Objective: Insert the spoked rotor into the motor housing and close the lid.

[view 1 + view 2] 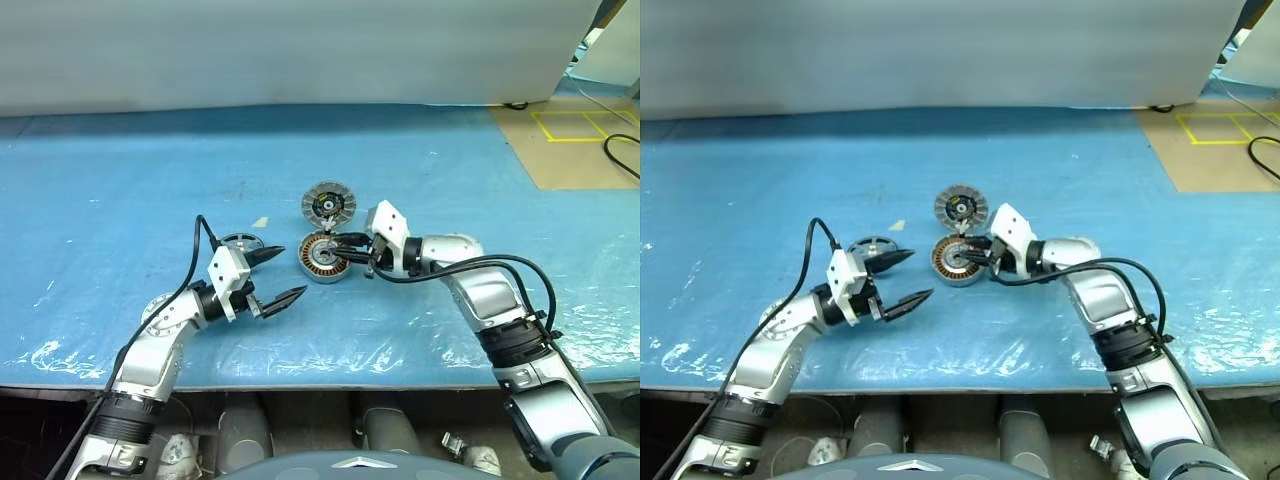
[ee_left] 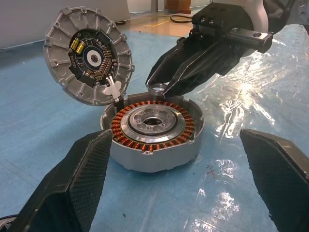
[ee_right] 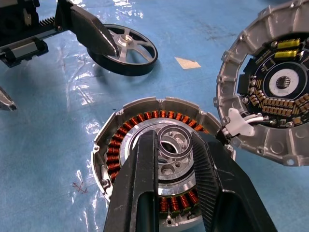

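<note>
The motor housing (image 1: 322,258), a silver cup with copper windings, lies on the blue sheet. Its lid (image 1: 328,205) stands tilted open behind it, attached at the housing's rim, inner side with electronics showing in the left wrist view. My right gripper (image 3: 174,140) hovers over the housing's centre, shut on a small silver ring (image 2: 157,88). The spoked rotor (image 3: 128,46) lies flat left of the housing, just behind my left gripper (image 1: 296,271). That gripper is wide open and empty, pointing at the housing (image 2: 152,130) from the left.
A blue plastic sheet (image 1: 120,200) covers the table, its front edge close to me. A small white scrap (image 1: 260,222) lies behind the rotor. A white board (image 1: 300,50) closes the back. Cardboard with yellow tape (image 1: 580,140) lies far right.
</note>
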Action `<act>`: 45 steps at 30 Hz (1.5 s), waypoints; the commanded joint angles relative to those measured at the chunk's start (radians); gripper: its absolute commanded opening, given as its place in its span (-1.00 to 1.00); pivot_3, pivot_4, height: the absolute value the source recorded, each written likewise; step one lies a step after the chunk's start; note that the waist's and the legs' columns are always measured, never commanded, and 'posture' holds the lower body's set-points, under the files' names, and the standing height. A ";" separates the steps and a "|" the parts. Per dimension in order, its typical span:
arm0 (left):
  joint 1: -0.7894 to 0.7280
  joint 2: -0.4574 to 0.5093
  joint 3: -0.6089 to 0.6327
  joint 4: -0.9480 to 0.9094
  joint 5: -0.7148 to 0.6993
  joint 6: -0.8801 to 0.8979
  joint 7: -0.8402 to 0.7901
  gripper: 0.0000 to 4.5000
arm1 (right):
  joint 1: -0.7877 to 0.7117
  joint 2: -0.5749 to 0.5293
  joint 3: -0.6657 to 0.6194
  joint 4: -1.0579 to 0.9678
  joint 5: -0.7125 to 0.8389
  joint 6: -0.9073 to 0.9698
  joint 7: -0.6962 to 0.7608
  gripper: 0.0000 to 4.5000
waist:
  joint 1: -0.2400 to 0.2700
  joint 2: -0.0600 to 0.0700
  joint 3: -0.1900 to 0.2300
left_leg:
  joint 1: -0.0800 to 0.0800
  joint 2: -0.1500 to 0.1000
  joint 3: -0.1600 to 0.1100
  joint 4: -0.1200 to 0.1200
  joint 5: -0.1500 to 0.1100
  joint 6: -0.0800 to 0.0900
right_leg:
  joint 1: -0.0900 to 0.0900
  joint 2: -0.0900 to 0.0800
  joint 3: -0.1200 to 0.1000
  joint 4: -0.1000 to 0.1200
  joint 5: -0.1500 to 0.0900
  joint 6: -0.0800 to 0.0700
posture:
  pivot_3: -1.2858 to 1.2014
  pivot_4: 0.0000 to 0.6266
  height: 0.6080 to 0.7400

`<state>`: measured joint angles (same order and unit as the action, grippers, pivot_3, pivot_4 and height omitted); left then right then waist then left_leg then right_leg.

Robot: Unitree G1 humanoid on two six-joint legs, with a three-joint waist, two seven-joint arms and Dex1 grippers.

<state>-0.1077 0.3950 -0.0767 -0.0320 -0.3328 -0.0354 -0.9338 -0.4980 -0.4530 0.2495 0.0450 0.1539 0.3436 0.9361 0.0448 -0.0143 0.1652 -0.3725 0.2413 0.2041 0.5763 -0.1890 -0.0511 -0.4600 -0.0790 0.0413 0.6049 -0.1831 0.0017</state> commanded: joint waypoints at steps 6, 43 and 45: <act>0.006 0.008 0.012 -0.047 -0.011 -0.007 0.008 1.00 | -0.035 0.033 0.026 0.014 -0.026 -0.028 0.000 -0.72 | -0.001 0.000 0.000 | 0.000 0.000 0.000 0.000 0.000 0.000 | 0.000 0.000 0.000 0.000 0.000 0.000 | 0.03 -0.52 1.00; 0.006 0.013 0.009 -0.056 -0.013 0.001 0.014 1.00 | -0.043 0.061 0.036 0.130 -0.086 -0.102 -0.015 -0.72 | -0.001 0.000 0.000 | 0.002 0.000 0.000 0.000 0.000 0.000 | 0.001 0.000 0.000 0.001 0.000 0.000 | 0.03 -0.52 1.00; 0.007 0.013 0.010 -0.056 -0.013 0.000 0.015 1.00 | -0.043 0.062 0.038 0.133 -0.089 -0.102 -0.016 -0.72 | -0.001 0.000 0.000 | 0.002 0.000 0.000 0.000 0.000 0.000 | 0.001 0.000 0.000 0.001 0.000 0.000 | 0.03 -0.52 1.00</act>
<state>-0.0969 0.4041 -0.0768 -0.0546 -0.3331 -0.0316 -0.9207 -0.5275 -0.3891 0.2908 0.1754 0.0694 0.2445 0.9193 0.0441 -0.0143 0.1652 -0.3709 0.2415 0.2042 0.5764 -0.1890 -0.0511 -0.4589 -0.0789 0.0415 0.6059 -0.1830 0.0015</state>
